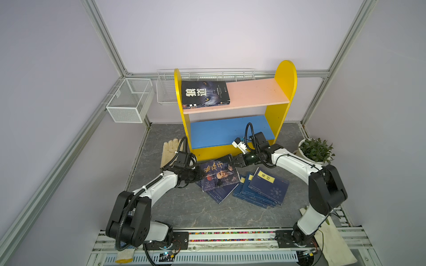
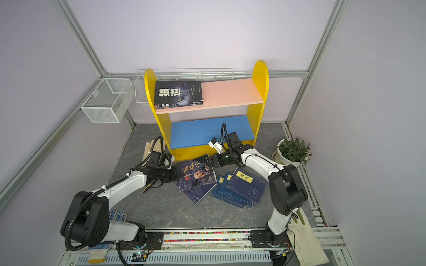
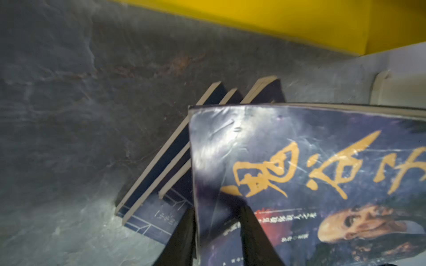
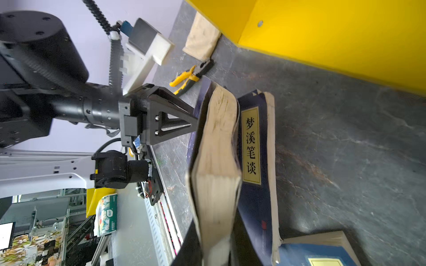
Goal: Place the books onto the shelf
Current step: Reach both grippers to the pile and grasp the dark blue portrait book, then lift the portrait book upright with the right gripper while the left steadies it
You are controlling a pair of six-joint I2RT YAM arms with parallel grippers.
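A glossy dark paperback (image 1: 219, 175) (image 2: 197, 175) with gold characters is tilted up off the table in front of the shelf (image 1: 253, 92) (image 2: 230, 92). My right gripper (image 1: 232, 162) (image 4: 215, 221) is shut on its page block at the far right corner. My left gripper (image 1: 199, 175) (image 3: 217, 207) stands open astride its left edge, one finger over the cover (image 3: 299, 161), one beside it. Thin navy books (image 1: 219, 195) (image 3: 161, 161) lie under it. More navy books (image 1: 265, 186) (image 2: 242, 186) are fanned out to the right. One dark book (image 1: 205, 93) lies on the pink board.
A tan glove (image 1: 169, 149) lies left of the shelf, with yellow-handled pliers (image 4: 191, 76) near it. A potted plant (image 1: 315, 149) stands at the right. White wire baskets (image 1: 129, 101) hang at the back left. A cloth glove (image 1: 334, 241) lies by the right arm's base.
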